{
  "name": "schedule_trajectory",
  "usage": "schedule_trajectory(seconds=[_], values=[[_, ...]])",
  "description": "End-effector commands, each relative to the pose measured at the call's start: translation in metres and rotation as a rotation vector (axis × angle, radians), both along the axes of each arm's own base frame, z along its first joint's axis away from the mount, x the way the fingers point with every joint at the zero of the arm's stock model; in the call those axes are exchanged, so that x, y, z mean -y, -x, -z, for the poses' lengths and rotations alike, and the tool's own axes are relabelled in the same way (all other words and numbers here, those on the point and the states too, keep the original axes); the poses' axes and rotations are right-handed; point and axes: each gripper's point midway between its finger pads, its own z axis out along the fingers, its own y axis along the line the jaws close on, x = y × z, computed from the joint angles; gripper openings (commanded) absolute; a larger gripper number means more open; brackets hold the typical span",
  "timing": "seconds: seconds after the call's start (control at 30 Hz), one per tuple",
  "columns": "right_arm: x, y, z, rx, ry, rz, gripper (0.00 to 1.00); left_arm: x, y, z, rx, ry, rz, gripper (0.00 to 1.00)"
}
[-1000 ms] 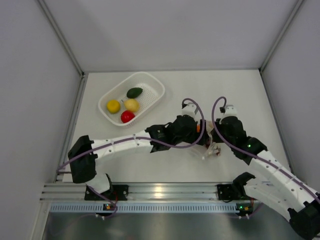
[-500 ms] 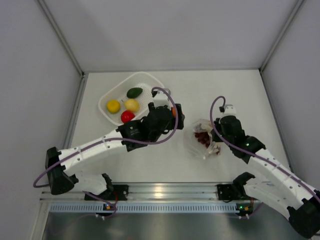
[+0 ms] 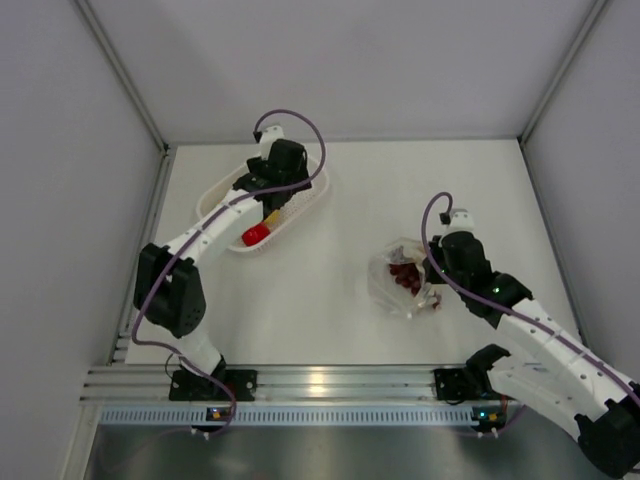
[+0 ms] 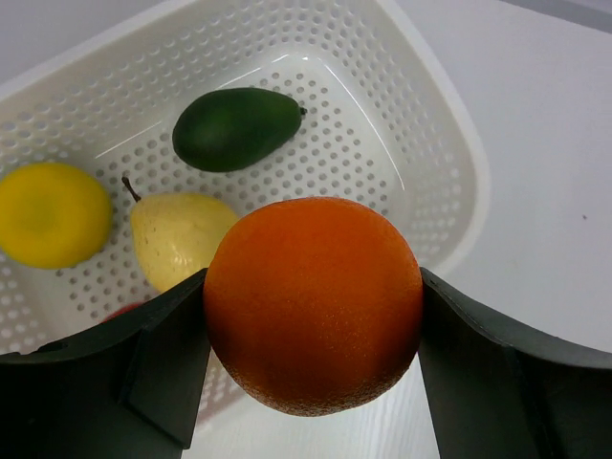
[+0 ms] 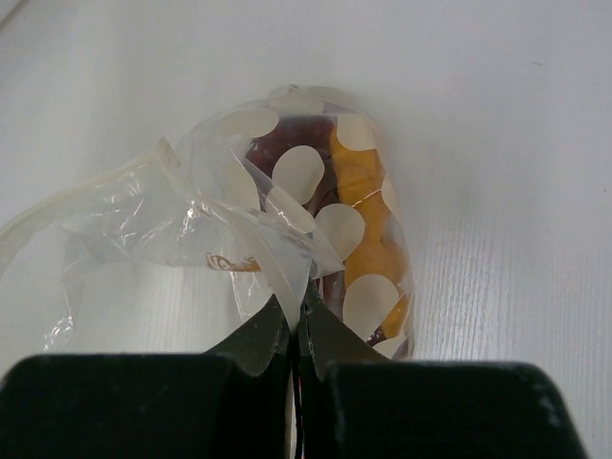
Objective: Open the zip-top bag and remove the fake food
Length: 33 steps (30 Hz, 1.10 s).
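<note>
Now left fingers clamp the orange above the basket. Right fingers are pressed together, pinching the bag edge on the counter, grapes inside. Bag likely light, floppy, slippery: grip film near mouth.

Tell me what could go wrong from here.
The round orange plastic fruit in the left claw hangs near the rim of the white perforated basket; released here, it may roll out. The right claw pinches only a thin fold of the clear dotted plastic bag, which may slip, with dark red grapes inside.
</note>
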Motion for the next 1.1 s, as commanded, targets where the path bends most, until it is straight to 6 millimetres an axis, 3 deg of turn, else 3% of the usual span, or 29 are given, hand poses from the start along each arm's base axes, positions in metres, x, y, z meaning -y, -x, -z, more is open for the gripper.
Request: schedule_trajectory(seconds=[0.0,0.1,0.13,0.23,0.27,0.33,0.37,0.47,0.57,0.7,0.8,0.93,1.0,1.03,1.07], values=[[-0.010,-0.011,-0.026,0.078,-0.055,-0.010,0.00,-0.008,-0.040,0.003,-0.004,0.034,0.006,0.13],[-0.009,-0.010,-0.025,0.076,-0.053,-0.008,0.00,-0.008,-0.069,0.020,-0.034,0.050,0.018,0.24],[-0.008,-0.010,-0.025,0.078,-0.051,-0.007,0.00,-0.006,-0.078,0.015,-0.022,0.059,0.025,0.34],[-0.009,-0.010,-0.025,0.077,-0.049,-0.012,0.00,-0.005,-0.094,0.053,-0.085,0.046,0.030,0.54],[-0.009,-0.011,-0.026,0.078,-0.049,-0.013,0.00,-0.003,-0.100,0.053,-0.080,0.049,0.036,0.58],[-0.011,-0.012,-0.028,0.081,-0.053,-0.017,0.00,-0.001,-0.105,0.069,-0.108,0.046,0.051,0.70],[-0.011,-0.012,-0.027,0.077,-0.051,-0.015,0.00,0.001,-0.108,0.068,-0.105,0.045,0.061,0.73],[-0.011,-0.013,-0.029,0.080,-0.054,-0.017,0.00,0.006,-0.109,0.076,-0.123,0.048,0.096,0.79],[-0.013,-0.013,-0.030,0.081,-0.056,-0.025,0.00,0.011,-0.108,0.070,-0.116,0.061,0.125,0.99],[-0.019,-0.014,-0.034,0.075,-0.070,-0.050,0.00,0.012,-0.102,0.051,-0.094,0.086,0.137,0.99],[-0.021,-0.015,-0.041,0.084,-0.077,-0.055,0.00,0.013,-0.095,0.026,-0.058,0.113,0.149,0.99],[-0.022,-0.017,-0.050,0.102,-0.083,-0.053,0.00,0.018,-0.069,-0.015,-0.007,0.176,0.184,0.99],[-0.023,-0.019,-0.053,0.106,-0.086,-0.053,0.00,0.027,-0.055,-0.027,0.006,0.188,0.206,0.99],[-0.023,-0.019,-0.054,0.107,-0.087,-0.054,0.00,0.028,-0.047,-0.043,0.035,0.200,0.211,0.99],[-0.024,-0.019,-0.054,0.106,-0.086,-0.055,0.00,0.037,-0.035,-0.041,0.027,0.198,0.231,0.99]])
